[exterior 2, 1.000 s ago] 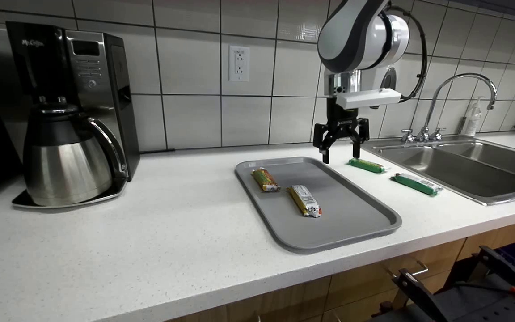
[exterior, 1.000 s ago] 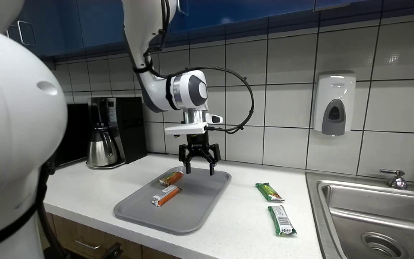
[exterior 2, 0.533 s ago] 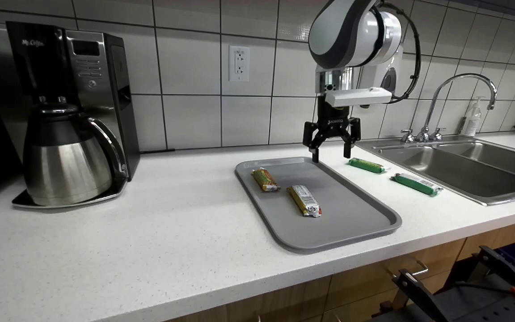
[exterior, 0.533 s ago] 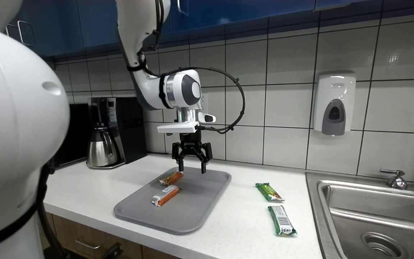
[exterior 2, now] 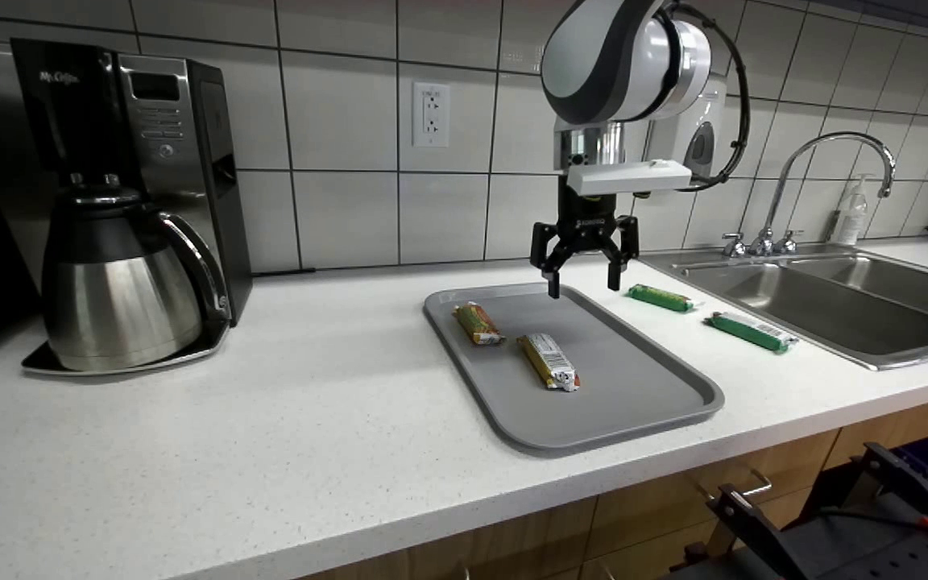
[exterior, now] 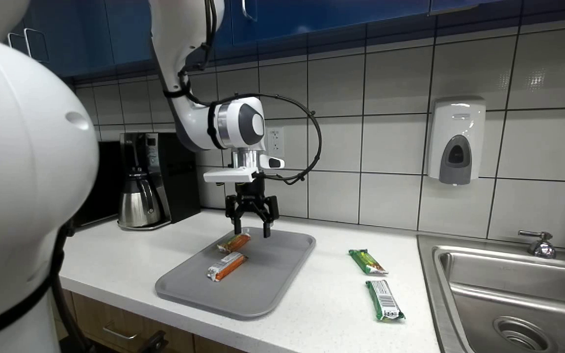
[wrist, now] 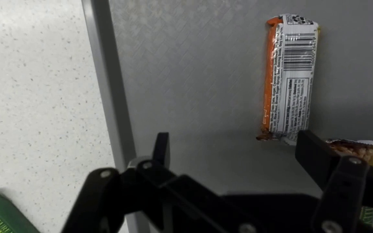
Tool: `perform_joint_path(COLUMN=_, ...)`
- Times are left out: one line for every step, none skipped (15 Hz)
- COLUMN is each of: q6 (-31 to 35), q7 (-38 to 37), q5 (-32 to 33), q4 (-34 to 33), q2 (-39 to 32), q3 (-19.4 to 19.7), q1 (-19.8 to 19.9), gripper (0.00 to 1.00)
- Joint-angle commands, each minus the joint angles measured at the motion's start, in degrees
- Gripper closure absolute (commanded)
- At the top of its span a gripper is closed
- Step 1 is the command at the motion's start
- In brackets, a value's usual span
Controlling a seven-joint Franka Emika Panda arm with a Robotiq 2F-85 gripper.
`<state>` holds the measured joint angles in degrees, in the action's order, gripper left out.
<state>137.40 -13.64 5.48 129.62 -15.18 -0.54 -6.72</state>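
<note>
The gripper (exterior: 252, 232), spread wide, hangs over the far part of the gray tray (exterior: 243, 300). Toward its left lie a far orange bar (exterior: 235, 243) and a near orange bar (exterior: 227, 266); two green bars (exterior: 385, 300) lie right, on the counter (exterior: 321, 318).

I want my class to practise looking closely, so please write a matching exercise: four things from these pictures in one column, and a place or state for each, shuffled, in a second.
Column one
1. hand
2. white-and-orange barcoded bar
3. green barcoded bar
4. white-and-grey dispenser

Column two
A. lying directly on the counter
B. fixed to the tiled wall
C. open, holding nothing
D. lying on the grey tray

Right pairs: 1-C, 2-D, 3-A, 4-B
</note>
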Motion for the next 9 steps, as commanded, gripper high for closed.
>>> perform_joint_path(q6=0.19, q7=-2.12, q5=-1.45, q4=1.71, q2=1.23, q3=-0.96, q1=-0.46, gripper=0.0)
perform_joint_path(q6=0.27, q7=-2.27, q5=-1.64, q4=1.76, q2=0.97, q3=-1.11, q1=-0.55, gripper=0.0)
perform_joint_path(q6=0.4, q7=-2.29, q5=-1.83, q4=1.82, q2=0.73, q3=-1.19, q1=-0.66, gripper=0.0)
perform_joint_path(q6=0.45, q7=-2.12, q5=-2.06, q4=1.73, q2=0.37, q3=-1.26, q1=-0.75, gripper=0.0)
perform_joint_path(q6=0.56, q7=-2.14, q5=-2.27, q4=1.68, q2=0.11, q3=-1.27, q1=-0.84, gripper=0.0)
perform_joint_path(q6=0.75, q7=-2.24, q5=-2.31, q4=1.53, q2=-0.28, q3=-1.27, q1=-0.96, gripper=0.0)
perform_joint_path(q6=0.9, q7=-2.16, q5=-2.44, q4=1.46, q2=-0.56, q3=-1.35, q1=-0.99, gripper=0.0)
perform_joint_path(q6=1.15, q7=-2.3, q5=-2.41, q4=1.36, q2=-0.96, q3=-1.44, q1=-1.12, gripper=0.0)
perform_joint_path(q6=1.35, q7=-2.24, q5=-2.53, q4=1.25, q2=-1.4, q3=-1.59, q1=-1.21, gripper=0.0)
